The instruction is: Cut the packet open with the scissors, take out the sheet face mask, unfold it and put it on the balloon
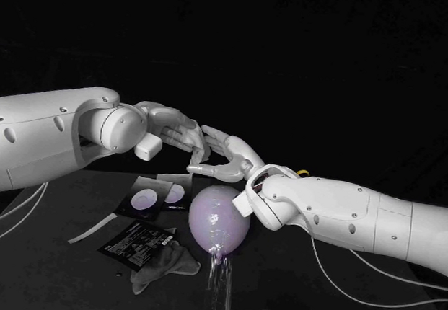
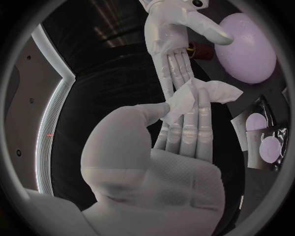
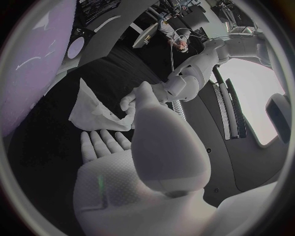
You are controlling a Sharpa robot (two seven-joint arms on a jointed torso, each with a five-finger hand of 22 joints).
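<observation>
While left hand (image 1: 174,129) pinches mask (image 2: 203,96) | balloon (image 1: 217,216) below | packet (image 1: 134,240), cloth (image 1: 165,262) beside

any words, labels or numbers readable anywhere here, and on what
None can be read.
Dark packet: lines of fine pale print, too small to read.
Oval-printed packet: pale ovals, no legible words.
</observation>
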